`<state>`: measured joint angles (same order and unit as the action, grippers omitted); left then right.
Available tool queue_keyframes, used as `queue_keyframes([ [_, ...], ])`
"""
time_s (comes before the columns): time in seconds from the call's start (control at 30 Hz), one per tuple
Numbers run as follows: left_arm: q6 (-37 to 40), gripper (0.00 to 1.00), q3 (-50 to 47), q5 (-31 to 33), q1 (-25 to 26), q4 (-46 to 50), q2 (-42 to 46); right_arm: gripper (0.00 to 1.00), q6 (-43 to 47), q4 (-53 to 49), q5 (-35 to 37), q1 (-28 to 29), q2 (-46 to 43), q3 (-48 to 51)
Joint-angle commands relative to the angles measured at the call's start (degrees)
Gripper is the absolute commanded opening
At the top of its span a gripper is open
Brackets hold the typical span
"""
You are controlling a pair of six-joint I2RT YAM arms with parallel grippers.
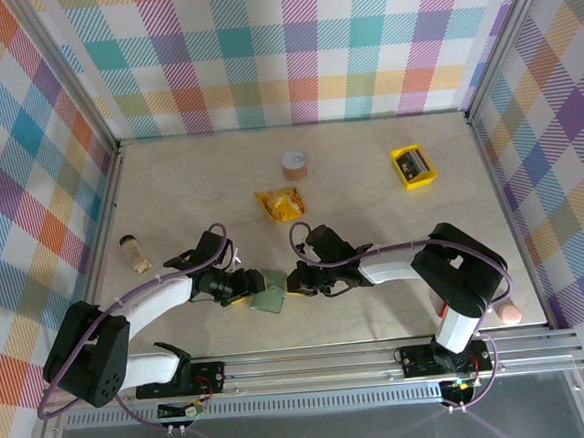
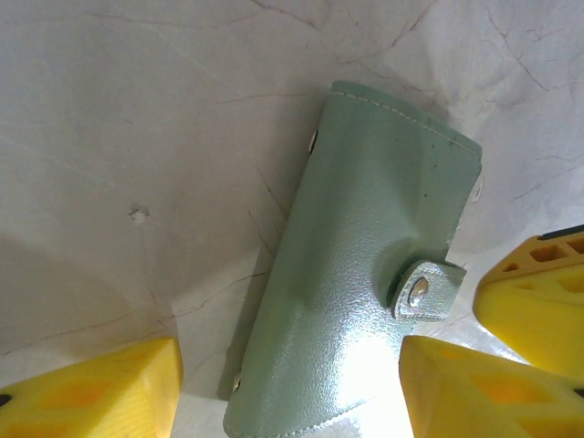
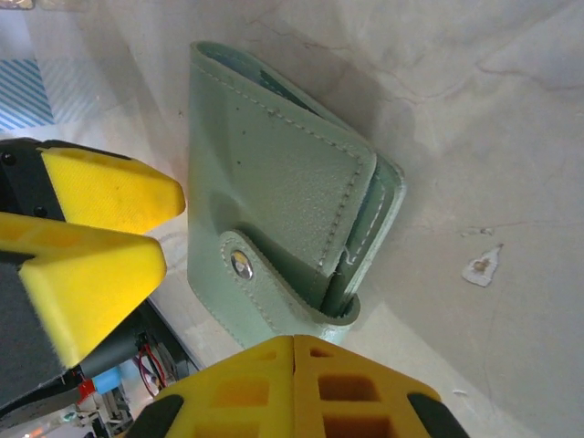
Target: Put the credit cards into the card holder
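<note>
Two arms are meeting over the small sage-green folding card holder (image 2: 365,255), which is lying flat on the pale marbled tabletop (image 1: 372,213) near its front edge. By my judgement the task is barely beginning. The holder is lying folded with its snap strap (image 2: 422,292) fastened, so opening it and loading every card are still waiting.

The left gripper (image 2: 290,356) is standing wide, straddling the holder's lower end. The right gripper (image 3: 294,351) is pressing its fingers fully together just beside the holder's edge; whether it is nipping that edge I cannot tell.

The right wrist view is exposing the stacked inner leaves, while the left wrist view is giving the smooth outer face. The overhead view is adding a small bright yellow tray (image 1: 414,166) well apart, with something dark in it, possibly the cards.
</note>
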<state>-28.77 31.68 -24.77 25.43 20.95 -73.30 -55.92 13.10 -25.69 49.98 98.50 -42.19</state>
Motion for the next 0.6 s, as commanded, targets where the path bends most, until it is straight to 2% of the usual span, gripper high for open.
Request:
queue_keyframes([
  [0.0,-1.3,0.63,-1.5,-2.5,0.3,-2.8,0.9,0.01,0.0,1.9,-1.2,0.5,1.2,-2.2],
  [0.57,-2.6,0.61,-4.8,-6.4,0.3,-9.0,1.5,0.00,-1.2,0.3,0.5,0.7,5.4,-3.1],
])
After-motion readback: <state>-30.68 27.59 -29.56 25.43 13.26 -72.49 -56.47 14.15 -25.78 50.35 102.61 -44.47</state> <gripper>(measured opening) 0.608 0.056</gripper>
